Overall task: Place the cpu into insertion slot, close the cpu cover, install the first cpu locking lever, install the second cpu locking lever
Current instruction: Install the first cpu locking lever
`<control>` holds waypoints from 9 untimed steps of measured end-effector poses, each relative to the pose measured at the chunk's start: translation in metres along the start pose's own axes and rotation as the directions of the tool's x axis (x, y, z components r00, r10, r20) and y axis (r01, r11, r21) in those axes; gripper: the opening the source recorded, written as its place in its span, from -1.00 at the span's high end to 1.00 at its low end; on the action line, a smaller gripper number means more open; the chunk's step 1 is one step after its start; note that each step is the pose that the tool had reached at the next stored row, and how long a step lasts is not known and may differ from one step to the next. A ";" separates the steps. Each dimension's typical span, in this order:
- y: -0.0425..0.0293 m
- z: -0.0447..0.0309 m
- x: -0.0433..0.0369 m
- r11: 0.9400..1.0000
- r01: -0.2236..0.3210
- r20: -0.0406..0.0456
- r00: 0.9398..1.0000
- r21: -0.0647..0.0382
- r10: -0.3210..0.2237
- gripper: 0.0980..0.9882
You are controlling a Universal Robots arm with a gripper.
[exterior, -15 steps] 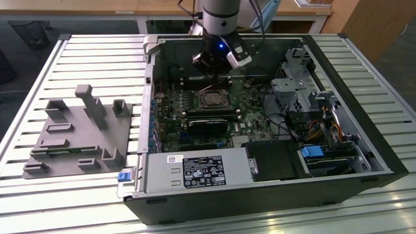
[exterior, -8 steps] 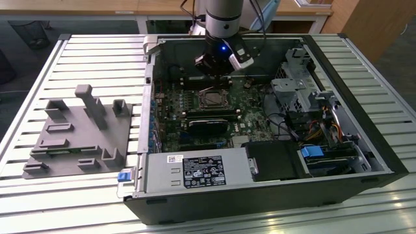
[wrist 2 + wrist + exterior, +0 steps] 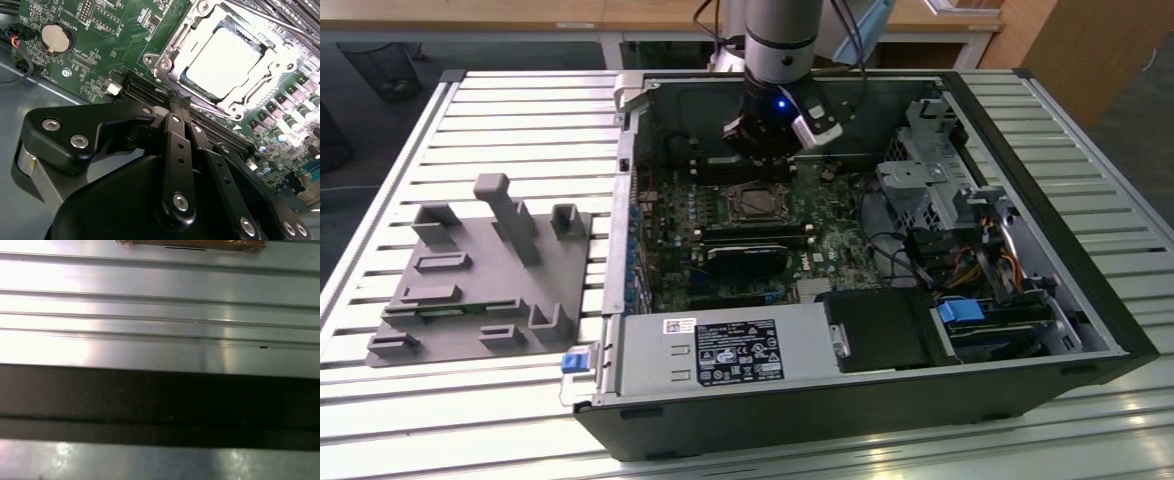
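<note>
One cpu (image 3: 223,62) lies flat under cpu cover (image 3: 175,42).

Arm (image 3: 781,40) hangs vertical, gripper (image 3: 175,102) jaws closed together.

In the exterior view we see uneven, harsh light on the ribbed silver aluminium table (image 3: 454,110), while the open black computer case (image 3: 881,400) keeps its interior dim. In the second wrist view, glare washes out the square silver-grey chip top (image 3: 225,62) and the near black gripper linkage (image 3: 150,190) is soft. In the first wrist view, bright streaks smear across grooved metal (image 3: 150,300).
</note>
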State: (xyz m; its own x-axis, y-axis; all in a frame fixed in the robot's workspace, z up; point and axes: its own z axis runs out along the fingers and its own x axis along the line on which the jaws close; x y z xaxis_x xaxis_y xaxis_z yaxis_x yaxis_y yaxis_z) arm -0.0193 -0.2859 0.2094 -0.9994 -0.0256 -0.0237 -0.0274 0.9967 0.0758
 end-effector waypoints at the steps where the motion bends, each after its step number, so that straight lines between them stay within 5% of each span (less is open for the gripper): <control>1: -0.0001 0.0012 -0.0004 1.000 0.000 0.000 1.000 0.000 0.000 0.98; 9: -0.0007 0.0086 -0.0013 1.000 0.000 0.000 1.000 0.002 0.000 0.98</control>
State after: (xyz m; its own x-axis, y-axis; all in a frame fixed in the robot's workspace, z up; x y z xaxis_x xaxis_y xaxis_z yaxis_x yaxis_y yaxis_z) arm -0.0178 -0.2859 0.2008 -0.9994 -0.0257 -0.0235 -0.0273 0.9969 0.0734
